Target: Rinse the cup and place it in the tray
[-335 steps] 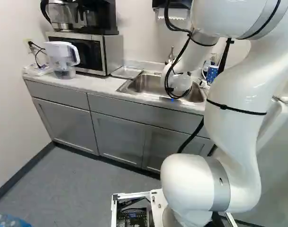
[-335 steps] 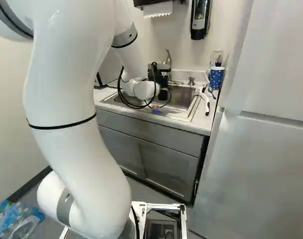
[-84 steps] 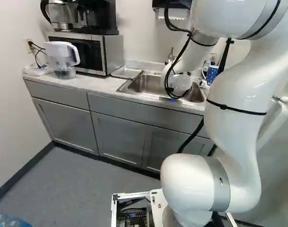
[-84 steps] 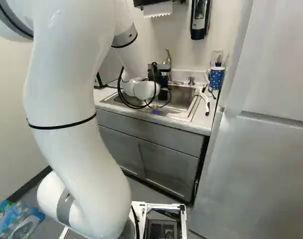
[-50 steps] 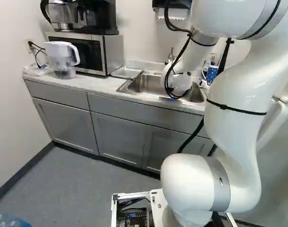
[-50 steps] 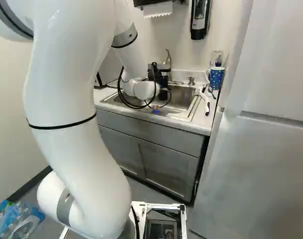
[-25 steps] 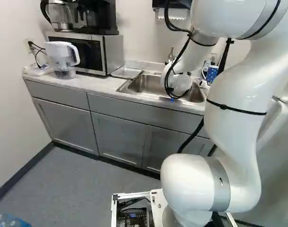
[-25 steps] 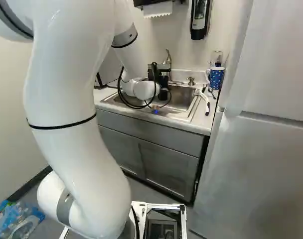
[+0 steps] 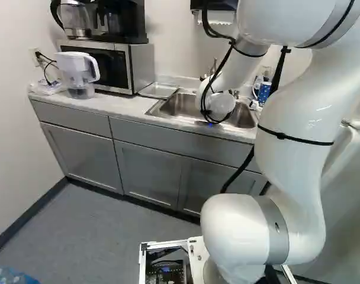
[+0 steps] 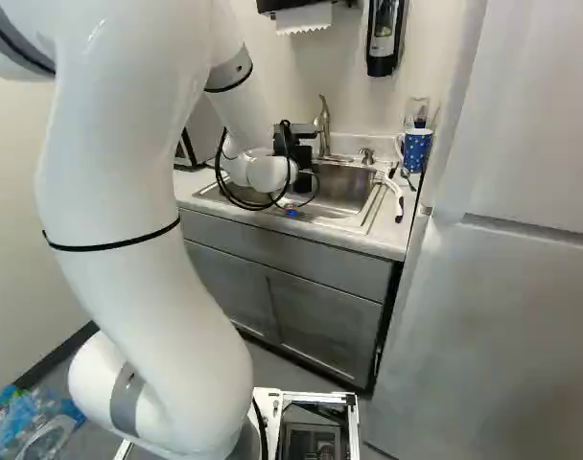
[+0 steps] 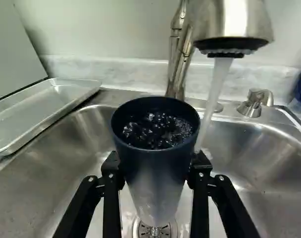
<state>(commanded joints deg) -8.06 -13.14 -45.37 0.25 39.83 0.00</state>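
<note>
Far left of the sink [image 9: 180, 106], in the left base view, one water filter pitcher [image 9: 78, 74] stands on the tabletop [image 9: 118, 106]. Nearer the sink is one microwave [image 9: 103, 65] carrying one coffee maker [image 9: 109, 21]. Just beside the sink's left lies one metal tray [image 9: 158, 90].

Over the sink, the tool [image 10: 293, 151] is grasping the one dark blue cup [image 11: 159, 163]. In the wrist view, the two black fingers of the tool [image 11: 156, 166] touch it from opposite sides, standing only the cup's width apart. The cup is upright above the drain [image 11: 154, 231], with bubbly water inside. Behind the sink, one faucet [image 11: 242, 22] is running; its stream falls at the cup's rim, on the side away from the tray. I can't tell whether any goes in.

Right of the sink stands one blue dotted mug [image 10: 417, 151].
</note>
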